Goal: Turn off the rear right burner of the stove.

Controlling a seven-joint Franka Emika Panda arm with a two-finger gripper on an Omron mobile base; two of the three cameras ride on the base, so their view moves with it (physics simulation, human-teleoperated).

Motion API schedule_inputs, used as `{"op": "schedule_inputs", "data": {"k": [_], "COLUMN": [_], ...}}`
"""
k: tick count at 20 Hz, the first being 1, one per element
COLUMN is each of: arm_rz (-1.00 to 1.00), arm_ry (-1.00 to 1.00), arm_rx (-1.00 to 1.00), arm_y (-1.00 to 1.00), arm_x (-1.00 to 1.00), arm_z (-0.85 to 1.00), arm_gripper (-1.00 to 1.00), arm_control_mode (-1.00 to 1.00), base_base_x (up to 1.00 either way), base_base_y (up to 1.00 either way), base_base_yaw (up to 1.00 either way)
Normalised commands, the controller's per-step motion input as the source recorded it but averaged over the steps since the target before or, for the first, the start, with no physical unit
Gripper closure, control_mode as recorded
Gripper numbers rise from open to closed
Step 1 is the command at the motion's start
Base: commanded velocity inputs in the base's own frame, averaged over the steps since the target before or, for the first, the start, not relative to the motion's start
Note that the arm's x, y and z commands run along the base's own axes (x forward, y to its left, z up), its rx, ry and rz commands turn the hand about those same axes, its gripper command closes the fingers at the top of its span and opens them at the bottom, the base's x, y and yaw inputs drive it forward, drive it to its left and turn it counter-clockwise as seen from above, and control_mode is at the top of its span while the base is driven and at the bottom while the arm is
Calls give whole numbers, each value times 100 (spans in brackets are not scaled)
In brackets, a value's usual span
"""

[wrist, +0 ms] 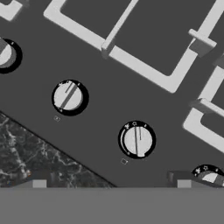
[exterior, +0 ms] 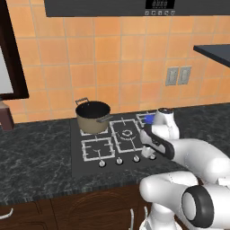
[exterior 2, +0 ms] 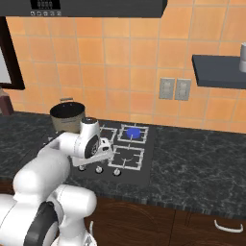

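Observation:
The stove (exterior: 85, 168) (exterior 2: 136, 174) is a black glass cooktop set into the counter. Its rear right burner (exterior 2: 133, 132) glows blue inside a small square grate; in the left base view the blue glow (exterior: 148, 118) peeks out beside my wrist. My gripper (exterior: 149, 152) (exterior 2: 94, 162) hangs over the knob row at the stove's front edge. In the hand view it is open (wrist: 111, 180), fingertips wide apart with nothing between them. A silver knob (wrist: 137, 140) lies just ahead of them, another knob (wrist: 69, 96) sits to its left, and a third knob (wrist: 209, 176) is by the right fingertip.
A dark pot (exterior: 93, 116) (exterior 2: 67, 115) stands on the rear left grate. The large ringed centre grate (exterior: 126, 133) lies beside my hand. Dark marble counter (exterior: 36, 152) (exterior 2: 202, 163) surrounds the stove. Wall outlets (exterior 2: 175, 89) and a dark shelf (exterior 2: 218, 71) are at the right.

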Motion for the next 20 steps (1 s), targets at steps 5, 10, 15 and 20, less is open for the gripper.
{"op": "schedule_inputs", "data": {"k": [5,10,15,20], "arm_rz": [0,0,0,0], "arm_ry": [6,3,2,0], "arm_rx": [0,0,0,0], "arm_y": [-7,-21,0,0], "arm_x": [13,21,10,0], "arm_z": [-25,-22,-19,-13], "arm_gripper": [-100,-100,-100,-100], "arm_control_mode": [-100,-100,-100,-100], "base_base_x": [0,0,0,0], "base_base_y": [0,0,0,0], "base_base_yaw": [0,0,0,0]}}
